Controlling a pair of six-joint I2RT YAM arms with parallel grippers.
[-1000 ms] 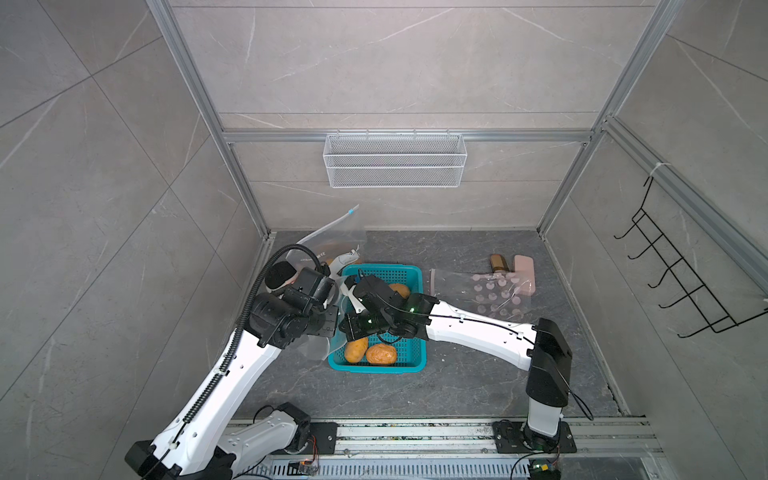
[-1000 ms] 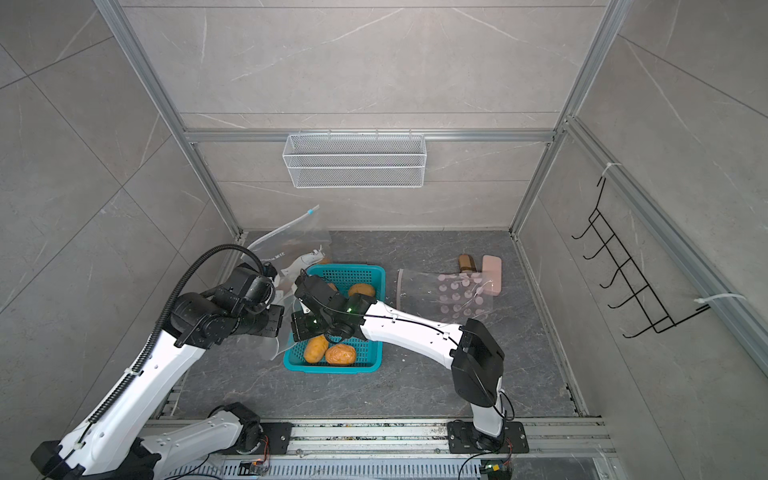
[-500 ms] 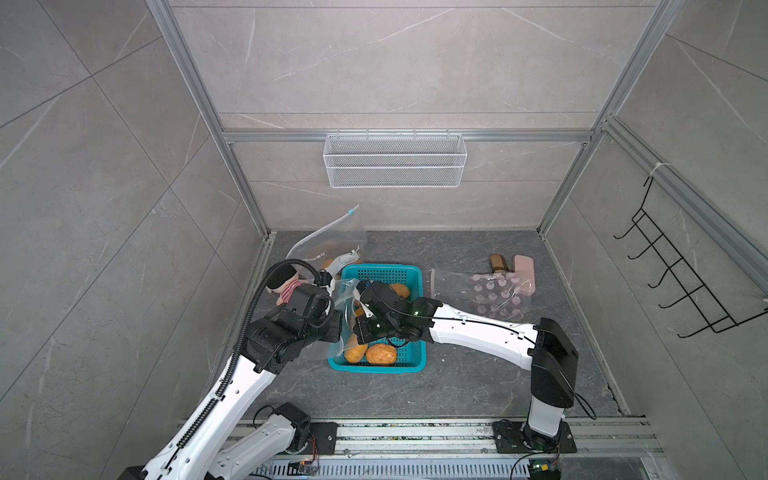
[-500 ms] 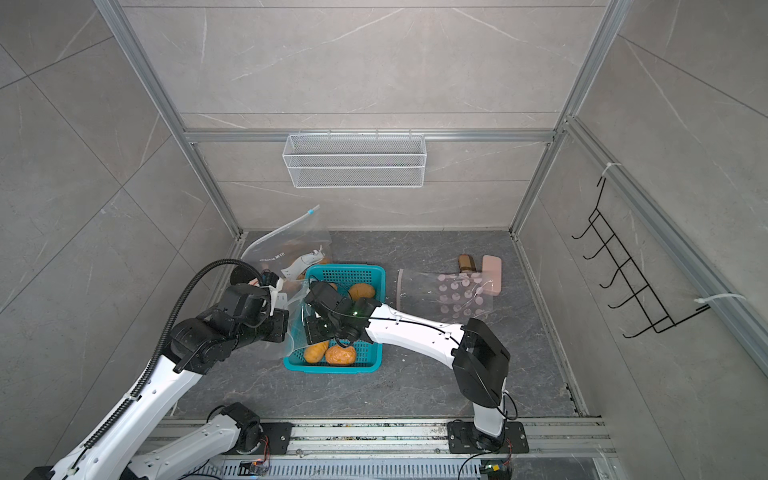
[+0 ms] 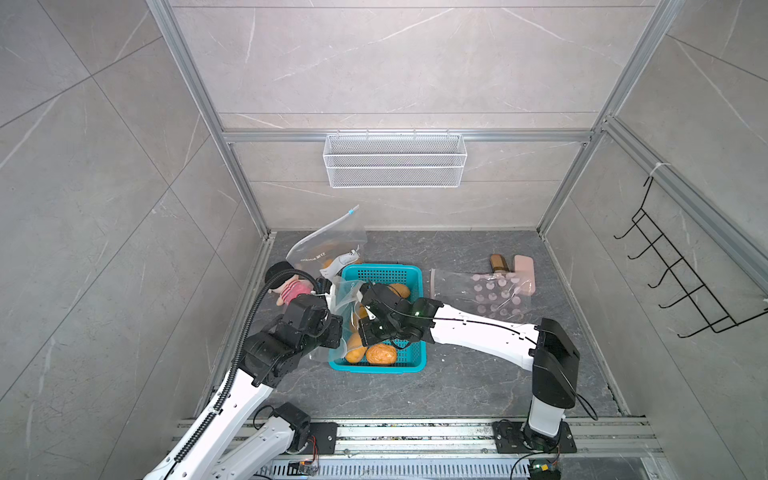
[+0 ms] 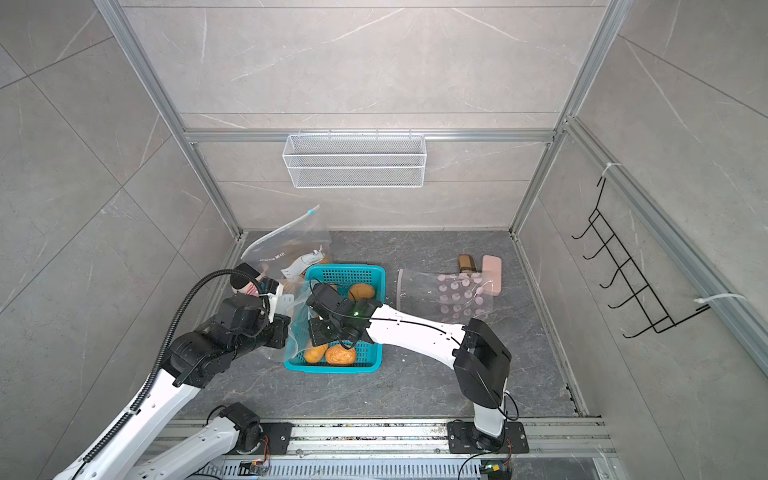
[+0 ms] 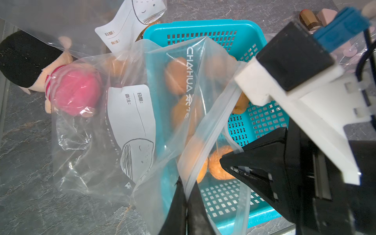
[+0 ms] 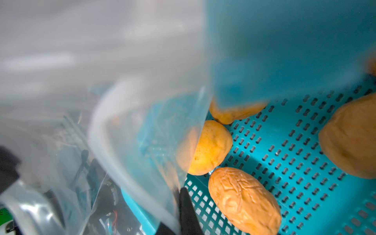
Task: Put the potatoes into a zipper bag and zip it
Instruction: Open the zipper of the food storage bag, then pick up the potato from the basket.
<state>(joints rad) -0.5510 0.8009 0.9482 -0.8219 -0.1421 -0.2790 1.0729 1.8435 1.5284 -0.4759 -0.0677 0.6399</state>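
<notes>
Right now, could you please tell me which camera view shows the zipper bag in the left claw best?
The left wrist view: the zipper bag fills it, with its label, zip strip and the left claw pinching its rim. Both top views show it only small and crumpled; the right wrist view shows blurred film.

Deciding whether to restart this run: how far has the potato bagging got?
Done: the left tool is shut on the rim of the zipper bag, holding it over the teal basket. In hand: the right tool is at the bag's mouth, apparently to spread it. Left: the potatoes lie in the basket, none clearly inside this bag, and the zip is unsealed.
</notes>
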